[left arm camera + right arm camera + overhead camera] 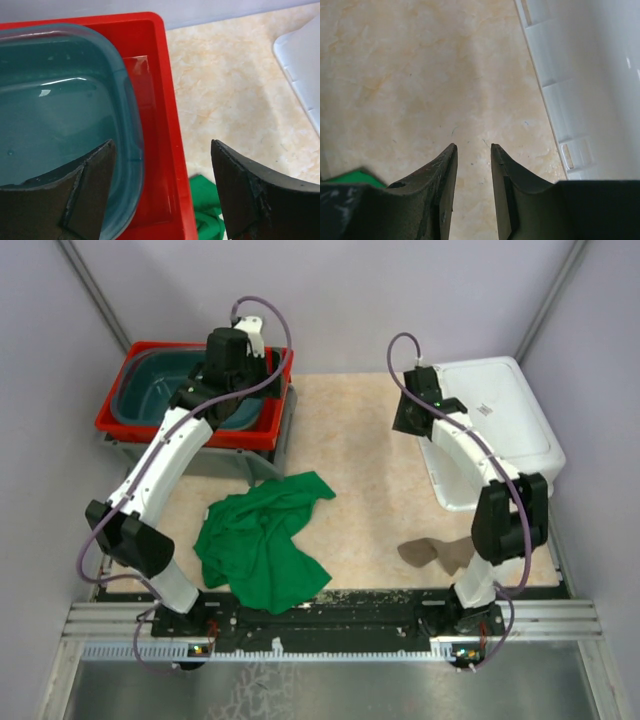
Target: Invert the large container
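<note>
Beige table (360,460) | right gripper (472,150) barely parted, empty | bin (590,75) to its right: probably light, stiff, grab rim | left gripper (162,150) wide open

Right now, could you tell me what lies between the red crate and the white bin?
Only bare table, in the top view; the right fingers hover above it beside the bin.

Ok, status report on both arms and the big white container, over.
Left tool open above red crate rim, empty. Right tool barely open, empty, beside white container. It looks bottom-up already. Green cloth lies apart from it.
</note>
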